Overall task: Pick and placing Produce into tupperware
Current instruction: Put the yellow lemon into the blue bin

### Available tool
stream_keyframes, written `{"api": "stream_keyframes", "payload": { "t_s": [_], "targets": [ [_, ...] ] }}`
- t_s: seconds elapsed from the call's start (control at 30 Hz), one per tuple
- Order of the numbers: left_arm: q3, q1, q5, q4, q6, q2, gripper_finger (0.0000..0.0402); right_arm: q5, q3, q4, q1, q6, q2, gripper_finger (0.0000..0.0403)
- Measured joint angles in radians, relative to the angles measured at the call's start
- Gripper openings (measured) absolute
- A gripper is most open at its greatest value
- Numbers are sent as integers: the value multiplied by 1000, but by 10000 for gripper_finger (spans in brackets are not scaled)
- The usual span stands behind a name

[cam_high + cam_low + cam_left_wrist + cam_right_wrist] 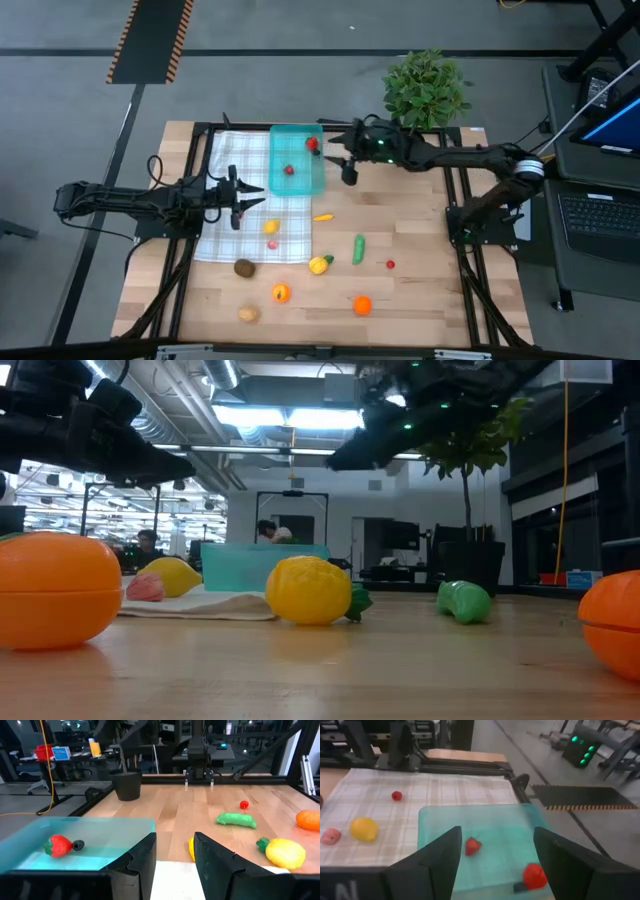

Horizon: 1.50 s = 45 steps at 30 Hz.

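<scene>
Your right end effector [347,172] hangs wide open and empty just beside the teal tupperware [297,180], where two red pieces [472,845] already lie. The green piece [358,249] lies below it on the worktop [420,290], long way pointing toward it. Your left end effector [236,208] waits half open and empty over the cloth [235,165], farther off.

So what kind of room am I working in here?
Probably a robotics lab or open workshop office: exposed ceiling ducts, desks with monitors, hazard-striped floor tape, and a wooden table in a metal frame.
</scene>
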Motion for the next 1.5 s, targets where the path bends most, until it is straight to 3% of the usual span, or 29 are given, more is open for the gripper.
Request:
{"api": "stream_keyframes", "payload": {
  "t_s": [0.3,0.6,0.87,1.07,1.27,1.43,1.5],
  "targets": [
    [8,-1,0,5,-2,0,124,-3,-363,371,3,65,-140,249],
    [34,-13,4,-45,-37,-2,124,-3,-597,528,-2,69,-323,249],
    [274,-70,-13,-470,-98,8,124,-2,-652,528,-2,92,-370,249],
    [366,-143,-87,-696,-235,36,124,0,-652,523,-2,89,-369,249],
    [369,-242,-132,-738,-399,113,114,-15,-652,521,-2,87,-369,249],
    [369,-327,-192,-737,-461,213,96,-218,-652,516,0,74,-369,249],
    [369,-348,-198,-736,-479,241,89,-248,-652,512,1,73,-369,249]
  ]
}}
